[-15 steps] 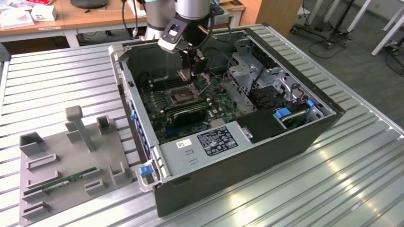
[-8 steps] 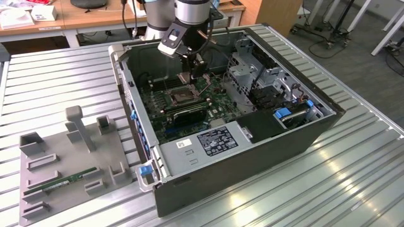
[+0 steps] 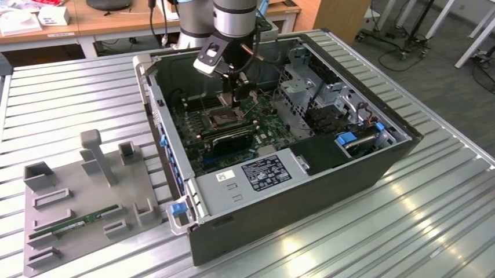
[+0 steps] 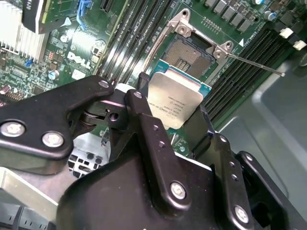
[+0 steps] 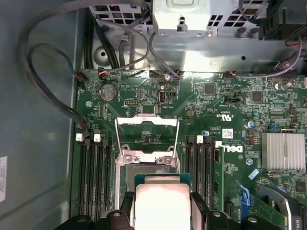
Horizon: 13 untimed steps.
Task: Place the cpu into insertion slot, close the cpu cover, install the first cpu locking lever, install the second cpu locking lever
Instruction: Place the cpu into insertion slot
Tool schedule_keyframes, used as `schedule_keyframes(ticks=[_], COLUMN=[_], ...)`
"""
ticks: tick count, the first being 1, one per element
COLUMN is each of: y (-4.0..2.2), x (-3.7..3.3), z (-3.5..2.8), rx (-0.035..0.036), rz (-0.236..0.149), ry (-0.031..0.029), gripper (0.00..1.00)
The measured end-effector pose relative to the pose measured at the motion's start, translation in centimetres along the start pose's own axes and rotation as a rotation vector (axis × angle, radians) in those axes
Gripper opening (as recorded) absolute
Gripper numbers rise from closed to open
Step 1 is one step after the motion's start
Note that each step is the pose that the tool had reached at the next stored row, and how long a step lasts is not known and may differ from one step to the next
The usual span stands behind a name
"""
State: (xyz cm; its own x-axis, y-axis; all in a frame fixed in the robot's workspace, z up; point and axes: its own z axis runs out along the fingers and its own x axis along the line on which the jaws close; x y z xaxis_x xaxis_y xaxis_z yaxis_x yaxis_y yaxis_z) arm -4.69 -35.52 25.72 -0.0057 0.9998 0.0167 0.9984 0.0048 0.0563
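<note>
Looking at my gripper (image 4: 173, 114), I see its two fingers clamped on the single cpu (image 4: 175, 96), a flat square chip with a silver-grey top and green edging. One bare socket (image 4: 190, 52) lies just beyond the fingertips, its one cpu cover (image 5: 144, 120) swung open.

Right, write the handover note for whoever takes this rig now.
Gripper: shut on the cpu, holding it close to the socket, not in it.
Cover: swung open.
Lever: sticking out free.
Done: cpu is in the grip at the socket.
Left: cpu not seated, cover not closed, levers not locked.
</note>
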Motion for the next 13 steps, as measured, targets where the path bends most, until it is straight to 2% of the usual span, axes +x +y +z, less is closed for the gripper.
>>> schedule_keyframes(ticks=[5,13], y=[-0.06,-0.38], x=[0.08,0.57], z=[0.88,1.93], rx=[0.0007,0.0007], rz=[0.005,0.010], ry=[-0.0003,-0.0005], gripper=[0.55,0.55])
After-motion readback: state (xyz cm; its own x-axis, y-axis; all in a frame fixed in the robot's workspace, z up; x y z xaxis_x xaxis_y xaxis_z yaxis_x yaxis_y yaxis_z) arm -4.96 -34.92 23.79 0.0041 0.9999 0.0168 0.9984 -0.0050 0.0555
